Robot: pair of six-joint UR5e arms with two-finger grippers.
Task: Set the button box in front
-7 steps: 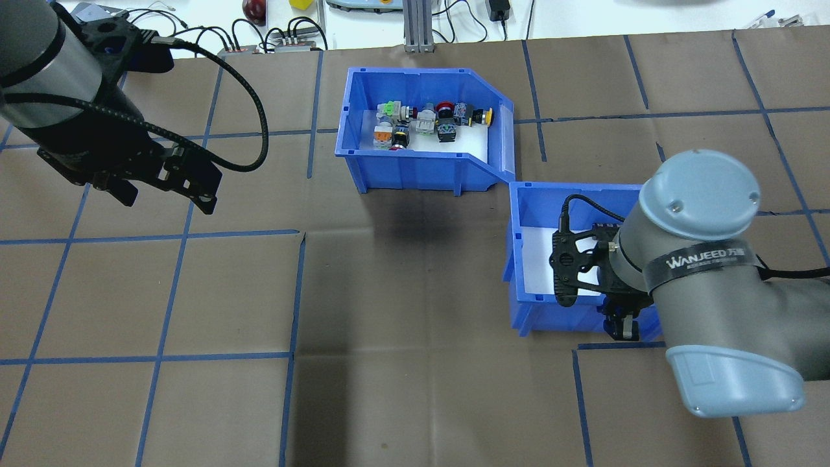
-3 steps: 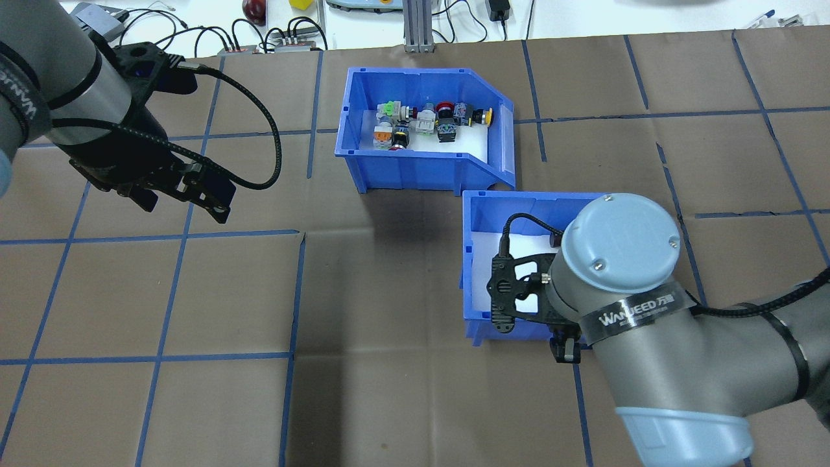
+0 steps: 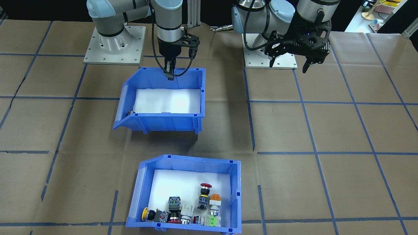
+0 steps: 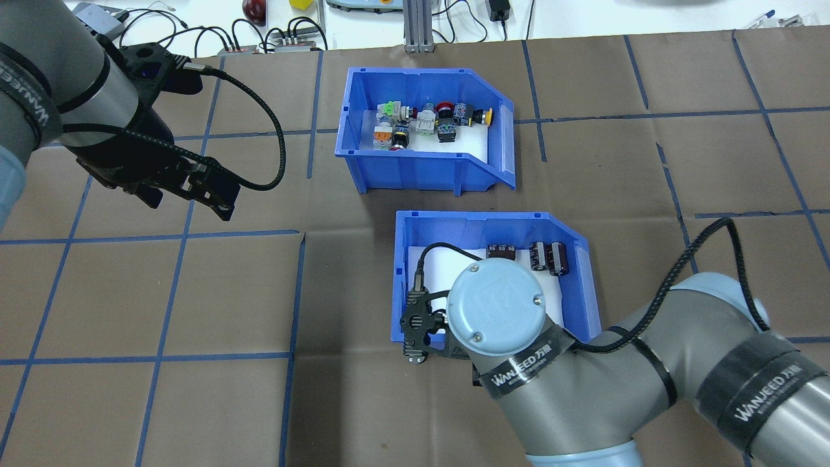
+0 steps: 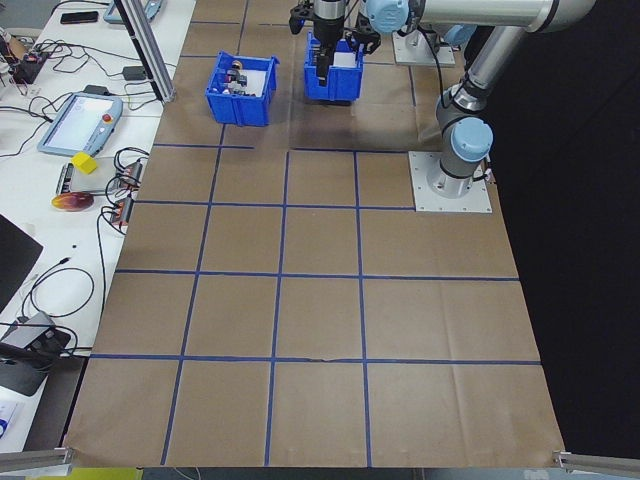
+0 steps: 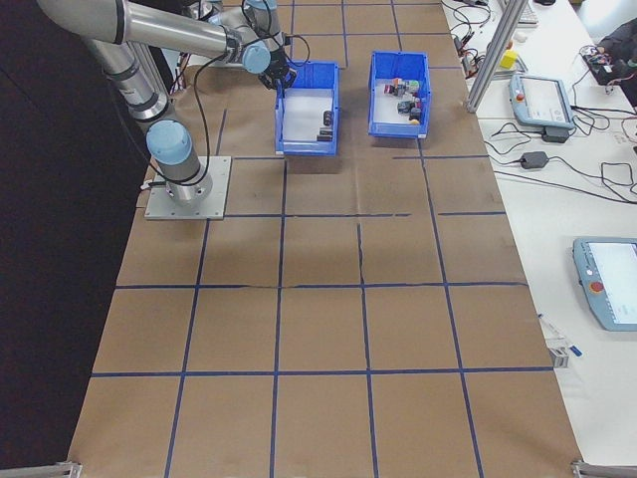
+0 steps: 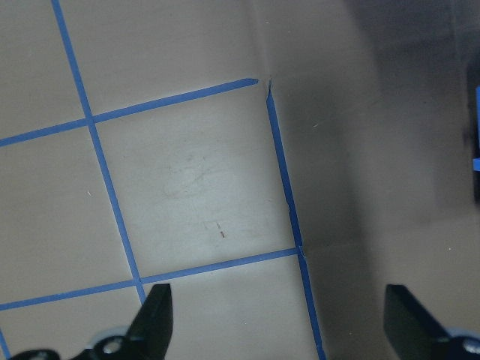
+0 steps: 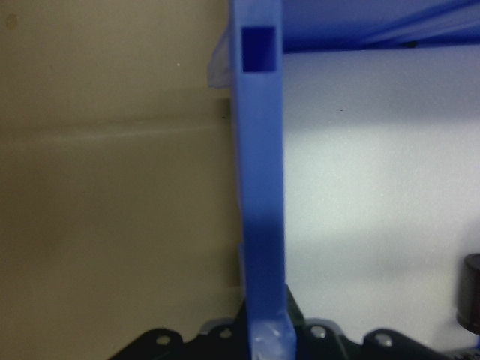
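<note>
Since the earlier overhead frames, the second blue bin (image 4: 493, 285) has shifted toward the robot's left and now sits directly on the robot side of the button box (image 4: 425, 130), with a strip of table between them; the left arm has drifted only slightly. The button box stands at the far side of the brown papered table (image 4: 194, 292), its white liner carrying switches with red, orange, yellow and green caps. The right gripper (image 3: 169, 70) is clamped on the robot-side wall of the second blue bin (the right wrist view shows that wall running straight between the jaws). Dark brown cylinders (image 4: 548, 256) lie on the second bin's liner by its sloped end. The left gripper (image 4: 188, 194) hangs over bare table with its jaws wide apart and nothing between them. Black bands on the right arm read "WANJEED", followed by characters too small to make out.
</note>
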